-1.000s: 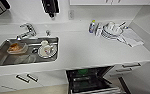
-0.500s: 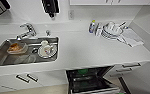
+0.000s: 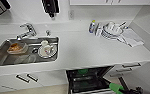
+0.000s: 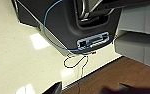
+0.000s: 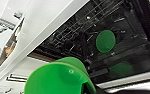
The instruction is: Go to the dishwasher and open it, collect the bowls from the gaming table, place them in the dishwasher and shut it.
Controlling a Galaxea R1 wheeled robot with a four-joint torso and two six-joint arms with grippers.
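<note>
Dishwasher (image 3: pixel 87 80) stood open under the white counter (image 3: pixel 91 50), beside the sink (image 3: pixel 26 50). One green bowl (image 5: pixel 105 41) sat deep in its dark rack. The right pincer (image 3: pixel 121 90) was clamped on another green bowl (image 5: pixel 58 77) just outside the open racks; the left pincer's state I cannot tell.

**Dark shell, blue cable**

The robot's base (image 4: pixel 66 22) is a glossy black moulded shell with rounded corners. At its 5 o'clock side sits a silver-framed port panel (image 4: pixel 93 40). A thin blue cable (image 4: pixel 47 32) curves across the shell, and a thinner dark wire (image 4: pixel 74 61) loops below. Chrome tubing (image 4: pixel 87 8) shows at 12 o'clock.
</note>
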